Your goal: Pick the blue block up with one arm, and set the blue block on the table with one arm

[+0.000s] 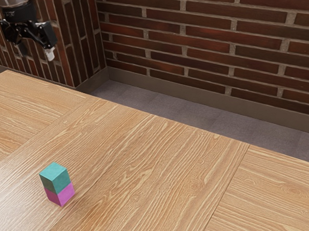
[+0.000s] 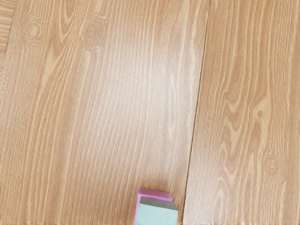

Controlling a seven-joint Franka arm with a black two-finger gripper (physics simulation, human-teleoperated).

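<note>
Your claw point(image 1: 37, 54) hangs at ten o'clock in the exterior view, up off the table, its fingers spread wide with nothing between them. Behind, the brick wall point(image 1: 199, 45) runs from about ten o'clock through twelve to three, with a corner near eleven. You see a strip of grey floor point(image 1: 196, 117) between wall and table. The wood-grained table point(image 1: 157, 162) spreads across the lower part, around six o'clock. At eight o'clock on it, your blue block point(image 1: 56, 178) sits on top of the pink block point(image 1: 60, 194), touching it; the wrist view shows pink edges peeking out beneath.
</note>
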